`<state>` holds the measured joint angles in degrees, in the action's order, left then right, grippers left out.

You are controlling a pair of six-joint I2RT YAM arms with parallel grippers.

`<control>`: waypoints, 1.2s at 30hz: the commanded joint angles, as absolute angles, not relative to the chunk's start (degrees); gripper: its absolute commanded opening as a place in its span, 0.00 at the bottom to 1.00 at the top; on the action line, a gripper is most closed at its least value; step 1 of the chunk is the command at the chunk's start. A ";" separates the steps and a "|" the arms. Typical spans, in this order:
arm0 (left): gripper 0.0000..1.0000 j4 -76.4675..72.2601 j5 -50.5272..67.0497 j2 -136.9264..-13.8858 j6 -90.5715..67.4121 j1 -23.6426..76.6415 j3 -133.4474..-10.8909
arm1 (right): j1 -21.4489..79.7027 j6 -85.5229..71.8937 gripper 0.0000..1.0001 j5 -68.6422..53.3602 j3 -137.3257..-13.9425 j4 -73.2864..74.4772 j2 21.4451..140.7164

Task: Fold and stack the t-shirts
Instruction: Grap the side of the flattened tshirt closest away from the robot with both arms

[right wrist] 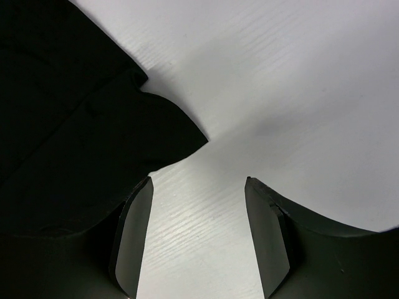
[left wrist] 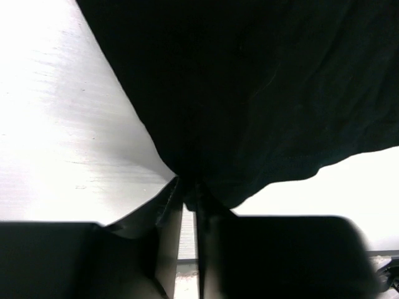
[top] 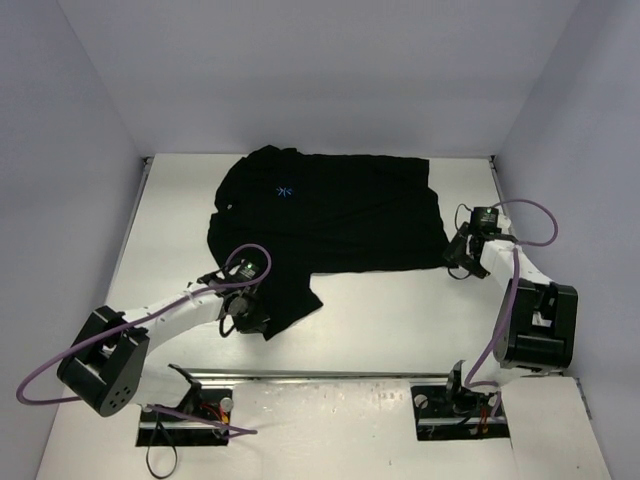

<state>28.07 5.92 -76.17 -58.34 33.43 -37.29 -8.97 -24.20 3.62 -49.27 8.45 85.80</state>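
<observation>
Top external, left pincer (left wrist: pixel 189 185) low, nipping t-shirt (top: pixel 330 215) corner; right pincer (right wrist: pixel 198 179) agape — empty

White table (top: pixel 390 325) — one black t-shirt (top: pixel 340 215) across its far half, logo side up.

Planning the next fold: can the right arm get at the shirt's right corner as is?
Probably yes: right gripper stands open over bare table, the t-shirt corner just ahead of it, nothing between.
</observation>
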 commanded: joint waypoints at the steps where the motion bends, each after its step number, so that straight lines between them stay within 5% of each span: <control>1: 0.00 29.40 5.18 -77.34 -57.34 33.84 -38.16 | -9.14 -24.56 0.58 3.99 -49.53 5.34 88.12; 27: 0.00 30.68 4.48 -76.90 -54.84 33.57 -40.74 | -8.22 -21.40 0.58 2.25 -50.71 0.62 95.23; 36: 0.00 33.31 2.77 -74.70 -53.08 32.91 -42.85 | -8.00 -21.05 0.43 3.52 -49.00 -1.36 96.90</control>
